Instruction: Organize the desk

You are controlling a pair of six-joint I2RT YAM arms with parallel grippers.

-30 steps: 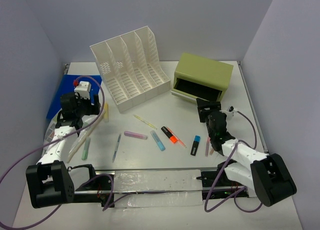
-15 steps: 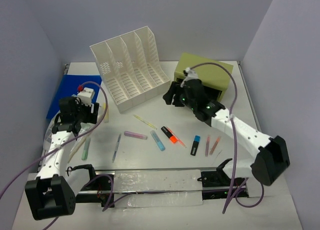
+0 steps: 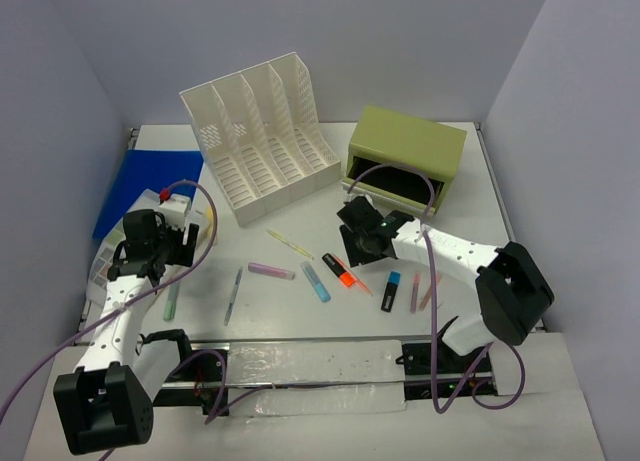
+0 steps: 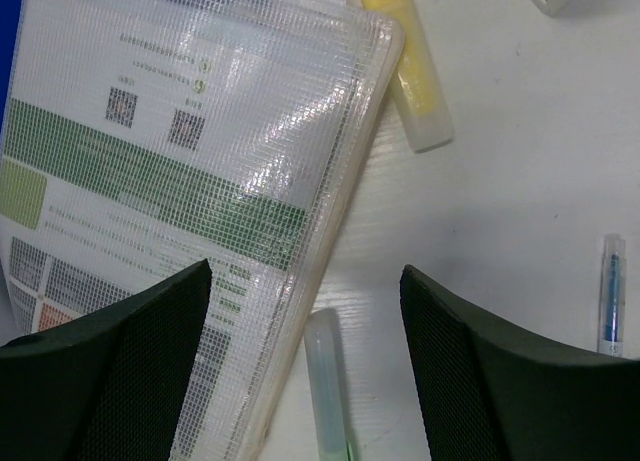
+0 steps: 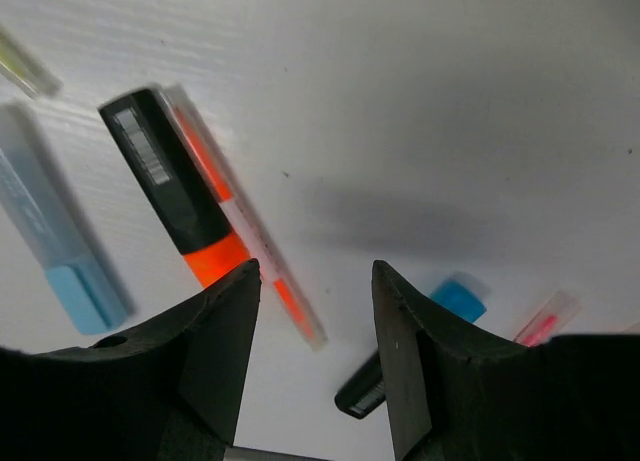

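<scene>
Smooth matt white desk [image 3: 480, 206] — glossy mesh-plastic pouch [image 4: 180, 131].

— White shells and black motor blocks on left arm [image 3: 125, 291] and right arm [image 3: 450, 251]?
— Yes. Purple cables [image 3: 432, 311] looping off both wrists. Matte black, mesh-textured fingers [image 4: 110, 371] on left gripper [image 4: 305, 271].

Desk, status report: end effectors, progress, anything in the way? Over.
Left end effector open, over mesh pouch. Right end effector open, empty, above orange highlighter. Desk: pens scattered, unsorted. No obstruction seen.

White desk [image 3: 480, 206], file rack [image 3: 262, 141], green drawer box [image 3: 410, 141], scattered highlighters [image 3: 338, 269], blue folder [image 3: 150, 176]
</scene>
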